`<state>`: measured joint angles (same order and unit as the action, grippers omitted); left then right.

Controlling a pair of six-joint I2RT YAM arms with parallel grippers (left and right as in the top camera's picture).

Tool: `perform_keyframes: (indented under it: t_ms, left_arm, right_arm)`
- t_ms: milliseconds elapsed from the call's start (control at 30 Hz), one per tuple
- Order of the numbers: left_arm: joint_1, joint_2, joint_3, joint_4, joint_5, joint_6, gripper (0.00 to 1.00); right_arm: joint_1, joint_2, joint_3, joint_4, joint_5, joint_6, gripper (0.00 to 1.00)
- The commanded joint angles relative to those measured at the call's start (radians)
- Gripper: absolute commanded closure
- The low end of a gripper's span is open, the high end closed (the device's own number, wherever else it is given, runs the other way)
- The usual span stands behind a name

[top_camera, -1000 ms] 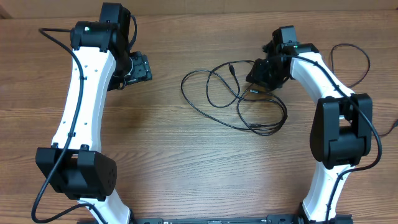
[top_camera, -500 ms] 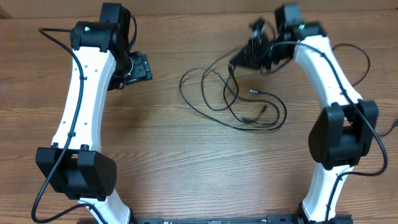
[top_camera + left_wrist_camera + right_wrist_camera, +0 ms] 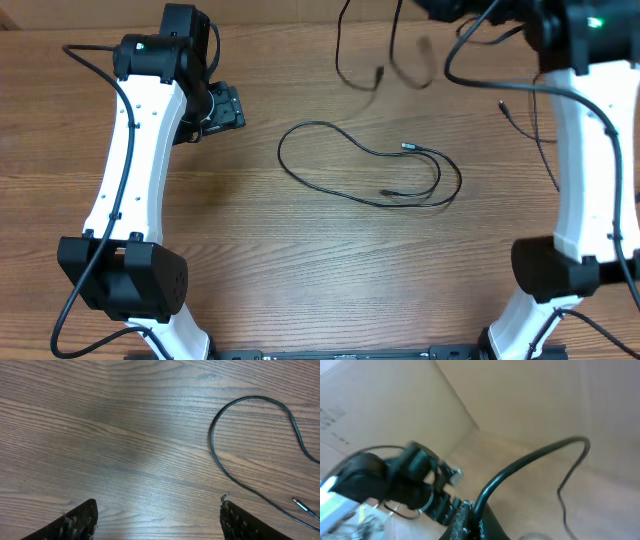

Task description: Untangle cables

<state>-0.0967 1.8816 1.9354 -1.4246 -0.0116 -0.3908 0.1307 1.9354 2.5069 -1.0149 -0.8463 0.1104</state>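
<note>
Progress looks past halfway by my read: 2 cables show, and they do not touch as far as I can see. My right gripper (image 3: 469,519) is pinched together on the lifted cable (image 3: 520,462), which arcs up out of the closed jaws in the right wrist view. Overhead, that arm is up high at the far right. The cord hangs off it as blurred loops above the far side of the table, well apart from the other cable. A thin end with a small plug (image 3: 503,104) lies beside my right arm; likely the same cord, can't confirm. The flat cable (image 3: 211,442) lies alone mid-table in 1 loose loop, both plug ends inside its right half. It may cross itself near there, too thin to tell, but I see no knot. My left gripper (image 3: 157,525) has its jaws wide apart, holding nothing, well above bare wood just left of that loop. Left to do, as I judge it: set the lifted cable down clear of the flat cable, maybe straighten the loop. Surface is a brown wood-grain table (image 3: 300,270). Room: tan cardboard-like panel (image 3: 545,400) behind the table, nothing more visible.
</note>
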Motion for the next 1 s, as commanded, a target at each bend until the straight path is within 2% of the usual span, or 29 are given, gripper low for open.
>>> perform_keyframes:
  t_ms: [0,167,333,733,967]
  left_arm:
    - [-0.003,0.003,-0.002,0.000,0.005,-0.013,0.23]
    - [-0.004,0.003,-0.002,0.000,0.005,-0.013,0.23]
    - [-0.004,0.003,-0.002,-0.003,0.005,-0.013,0.22]
    - [-0.005,0.003,-0.002,-0.003,0.005,-0.014,0.23]
    - [-0.010,0.003,-0.002,-0.004,0.005,-0.014,0.23]
  right_arm:
    - [-0.011,-0.051,0.045,0.026,0.075,-0.007,0.96]
    - [-0.040,-0.064,0.046,-0.029,0.365,0.003,0.96]
    - [-0.105,-0.063,0.046,-0.099,0.666,0.075,0.96]
    - [-0.416,-0.066,0.047,-0.108,0.658,0.155,0.96]
    - [-0.536,-0.060,0.039,-0.225,0.742,0.151,0.96]
